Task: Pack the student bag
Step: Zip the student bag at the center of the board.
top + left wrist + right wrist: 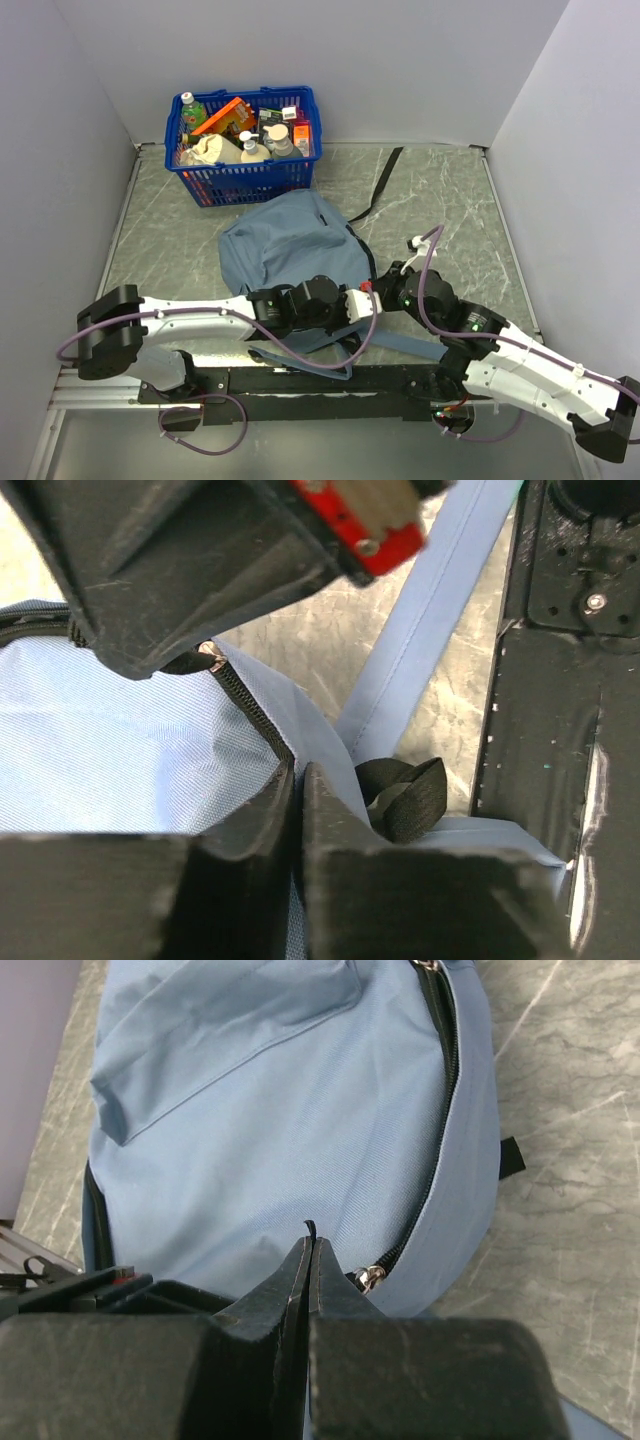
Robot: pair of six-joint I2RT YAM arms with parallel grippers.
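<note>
From above: the student bag (285, 245) lies flat in the middle of the bench (450, 210), just in front of the blue basket (250, 180). My left hand (368, 300) and my right hand (392, 278) meet at the bag's near right corner, tips almost touching.

Left wrist view: my fingers (340, 860) are all but pressed together. The fabric lip beside the zipper (252, 712) runs down between them, so I read that as a pinch on the bag's edge. A blue shoulder strap (430, 610) and a black strap end (405, 798) sit just beyond. The right hand crowds the top of the view, right at the metal slider (210, 658).

Right wrist view: that hand is clamped tight. A sliver of black zipper pull (310, 1228) pokes out of the tips, with the slider just beside them. The zipper looks closed along its curve.

So this is opening the bag, I reckon, with nothing packed yet. To do it well, the left hand anchors the fabric firmly. The right hand draws the pull along the zipper's curve, not upward, or the soft cloth bunches and the pull slips free.
</note>
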